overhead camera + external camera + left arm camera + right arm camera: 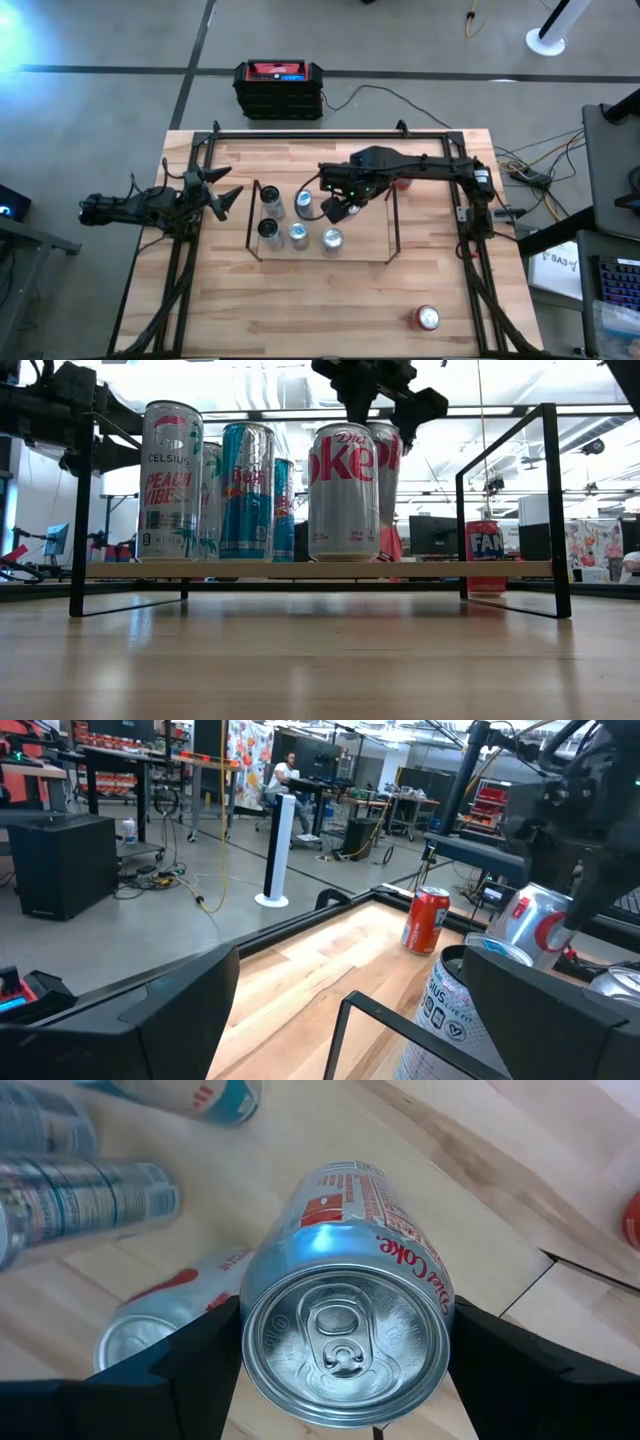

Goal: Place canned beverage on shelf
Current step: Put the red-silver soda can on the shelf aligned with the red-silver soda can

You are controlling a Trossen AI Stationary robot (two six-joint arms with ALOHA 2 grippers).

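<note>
The shelf (420,569), a low rack with a wood deck and black end frames, stands mid-table and carries several upright cans, among them a Celsius can (171,480) and a front Diet Coke can (343,490). My right gripper (335,208) hangs over the deck's middle, shut on another Diet Coke can (345,1330), which shows behind the front one (390,460). Whether that can's base touches the deck I cannot tell. My left gripper (225,195) waits open and level at the table's left edge, pointing at the shelf. My right gripper pinches the Diet Coke can's upper side wall (252,1305) between its two fingers (195,1345), one on each opposite side just below the rim. The fingers come from above, pointing steeply down. The can is upright, top up, over the deck beside another Diet Coke can (150,1335).
A red Fanta can (486,555) stands on the table beyond the shelf's right end. Another red can (428,318) stands near the front right corner. A black tubular frame (330,133) borders the tabletop. The deck's far right end (365,240) is bare.
</note>
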